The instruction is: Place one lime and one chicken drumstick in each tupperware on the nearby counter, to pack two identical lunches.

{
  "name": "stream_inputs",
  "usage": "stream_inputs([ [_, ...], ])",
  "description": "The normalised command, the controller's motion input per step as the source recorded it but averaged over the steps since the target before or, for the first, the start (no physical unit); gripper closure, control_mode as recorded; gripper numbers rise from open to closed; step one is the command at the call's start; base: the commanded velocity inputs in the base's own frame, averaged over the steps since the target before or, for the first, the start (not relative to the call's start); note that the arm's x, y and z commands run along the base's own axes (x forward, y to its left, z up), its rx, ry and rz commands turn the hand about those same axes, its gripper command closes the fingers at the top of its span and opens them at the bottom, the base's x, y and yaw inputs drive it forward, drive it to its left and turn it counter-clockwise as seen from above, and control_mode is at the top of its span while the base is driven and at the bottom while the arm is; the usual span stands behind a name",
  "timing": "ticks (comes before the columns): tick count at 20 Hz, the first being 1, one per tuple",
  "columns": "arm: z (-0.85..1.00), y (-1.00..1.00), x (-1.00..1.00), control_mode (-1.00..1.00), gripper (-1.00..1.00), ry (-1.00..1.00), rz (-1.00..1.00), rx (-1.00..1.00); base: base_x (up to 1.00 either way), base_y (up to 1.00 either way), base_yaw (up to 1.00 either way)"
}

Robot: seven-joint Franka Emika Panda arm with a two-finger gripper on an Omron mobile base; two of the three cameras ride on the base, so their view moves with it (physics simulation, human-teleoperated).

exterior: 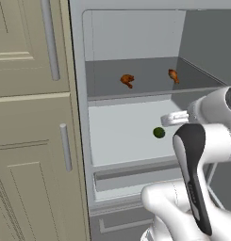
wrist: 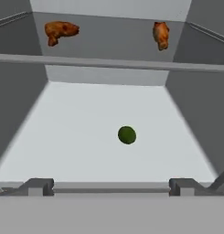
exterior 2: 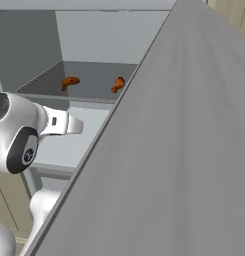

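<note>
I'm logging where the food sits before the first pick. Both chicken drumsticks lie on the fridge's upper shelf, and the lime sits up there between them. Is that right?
Not quite. The two drumsticks do lie on the upper shelf, but the lime sits alone on the lower shelf, below them. The hand view shows it plainly, and the left base view agrees.

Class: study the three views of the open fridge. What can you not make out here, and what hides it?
- Lower shelf, right base view: mostly covered by the open fridge door.
- Drumsticks, both base views: too small for surface detail.
</note>
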Motion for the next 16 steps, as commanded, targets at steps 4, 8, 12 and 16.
stream_inputs([
  [4,0.41,0.24,0.0,-1.0,-1.0,-0.08,-0.06,0.03,0.0,0.0,0.0],
  [8,0.39,0.18,0.0,-1.0,-1.0,-0.07,0.0,0.1,0.0,0.0,0.0],
  [12,0.33,0.08,0.0,-1.0,-1.0,-0.03,0.0,0.13,0.0,0.0,0.0],
  [16,0.2,0.29,0.03,-1.0,-1.0,-0.04,0.02,0.04,0.0,0.0,0.0],
])
